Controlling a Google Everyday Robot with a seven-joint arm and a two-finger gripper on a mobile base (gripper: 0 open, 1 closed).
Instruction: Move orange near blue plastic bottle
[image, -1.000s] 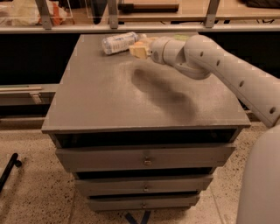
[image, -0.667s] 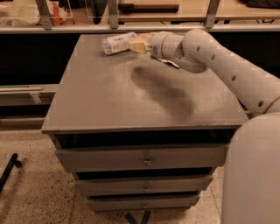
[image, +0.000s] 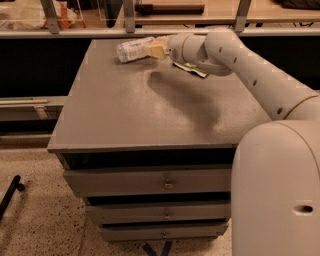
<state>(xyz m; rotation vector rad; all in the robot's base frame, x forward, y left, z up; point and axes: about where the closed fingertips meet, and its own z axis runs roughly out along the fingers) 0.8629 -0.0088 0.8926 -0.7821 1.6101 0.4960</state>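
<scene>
The blue plastic bottle (image: 133, 49) lies on its side at the back of the grey table (image: 125, 110), with a pale label and its cap toward the left. My gripper (image: 155, 49) is at the end of the white arm (image: 235, 55), which reaches in from the right. It hovers low at the back of the table, right against the bottle's right end. The orange is not visible; it may be hidden behind the gripper and wrist.
A green and white snack bag (image: 192, 69) lies under the wrist, mostly covered by the arm. A rail and shelf (image: 75, 32) run behind the table. Drawers (image: 165, 182) sit below the tabletop. The robot's white body (image: 275, 190) fills the lower right.
The gripper has moved left and back along the rear of the table, ending right beside the bottle. The bottle has not moved.
</scene>
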